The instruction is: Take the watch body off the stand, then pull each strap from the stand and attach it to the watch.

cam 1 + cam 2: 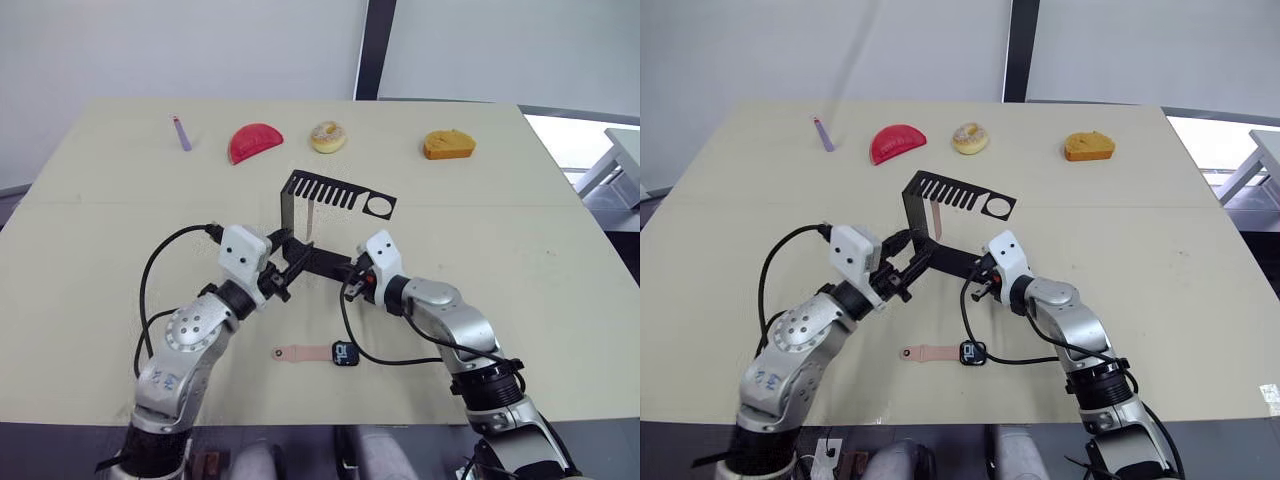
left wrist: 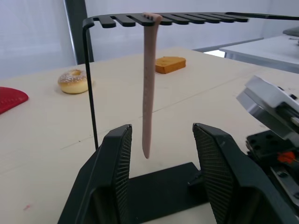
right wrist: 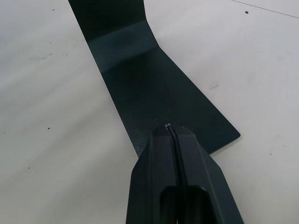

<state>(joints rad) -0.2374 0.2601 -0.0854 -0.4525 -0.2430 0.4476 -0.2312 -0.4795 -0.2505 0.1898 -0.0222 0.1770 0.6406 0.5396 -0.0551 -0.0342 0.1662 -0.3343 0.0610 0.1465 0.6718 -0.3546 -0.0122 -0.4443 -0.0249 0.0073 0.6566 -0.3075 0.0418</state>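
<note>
Though limp, slender pink strap (image 2: 148, 88).

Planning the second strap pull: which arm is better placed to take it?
Left. Its open pincer flanks the hanging strap, while the right pincer is shut, pressing on the stand base.

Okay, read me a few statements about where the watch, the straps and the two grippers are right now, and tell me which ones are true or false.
1. One strap hangs from the stand's slotted top arm. True.
2. The watch body sits on the stand. False: it lies on the table, with a strap joined to it.
3. The left gripper is shut on the hanging strap. False: its fingers stand open on either side of the strap's lower end.
4. The right gripper is shut, its tips over the stand's base. True.
5. The donut lies beyond the stand. True.
</note>
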